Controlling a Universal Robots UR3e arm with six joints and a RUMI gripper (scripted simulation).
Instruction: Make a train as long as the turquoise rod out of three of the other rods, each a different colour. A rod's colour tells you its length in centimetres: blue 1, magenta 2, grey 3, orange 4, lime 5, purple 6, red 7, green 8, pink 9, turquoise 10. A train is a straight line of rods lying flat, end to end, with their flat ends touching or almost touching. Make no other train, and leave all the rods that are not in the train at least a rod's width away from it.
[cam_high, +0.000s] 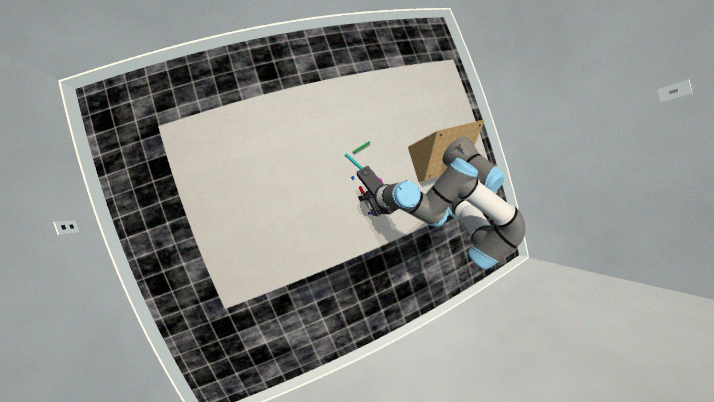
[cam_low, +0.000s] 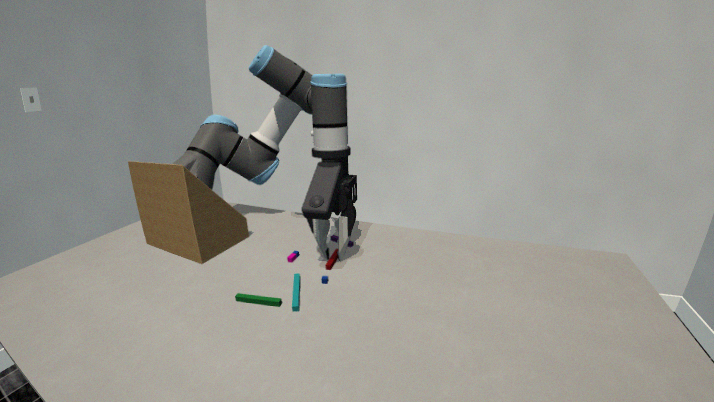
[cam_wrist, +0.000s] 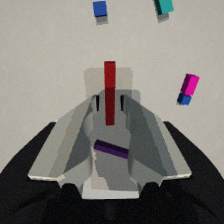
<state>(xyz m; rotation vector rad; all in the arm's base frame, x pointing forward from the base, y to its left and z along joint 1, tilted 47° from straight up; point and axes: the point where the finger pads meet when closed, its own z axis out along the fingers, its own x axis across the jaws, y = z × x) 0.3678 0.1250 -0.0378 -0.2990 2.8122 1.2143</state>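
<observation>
My gripper (cam_low: 333, 258) (cam_wrist: 109, 96) is slightly open, fingertips low on either side of the red rod (cam_high: 361, 190) (cam_low: 329, 263) (cam_wrist: 110, 75), with a gap on each side. The magenta rod (cam_low: 292, 257) (cam_wrist: 190, 84) lies end to end with a blue rod (cam_low: 296, 254) (cam_wrist: 184, 99), touching or almost touching. Another blue rod (cam_high: 352, 178) (cam_low: 325, 280) (cam_wrist: 100, 8) lies alone beyond the red one. A purple rod (cam_wrist: 111, 149) lies crosswise behind the red rod, partly hidden by a finger in the exterior view. The turquoise rod (cam_high: 353, 160) (cam_low: 296, 292) (cam_wrist: 164, 6) lies apart.
A green rod (cam_high: 361, 147) (cam_low: 258, 300) lies near one end of the turquoise rod, at an angle to it. A brown wedge-shaped block (cam_high: 424, 159) (cam_low: 167, 210) stands beside the arm's base. The purple rod is on the arm's far side in the exterior view.
</observation>
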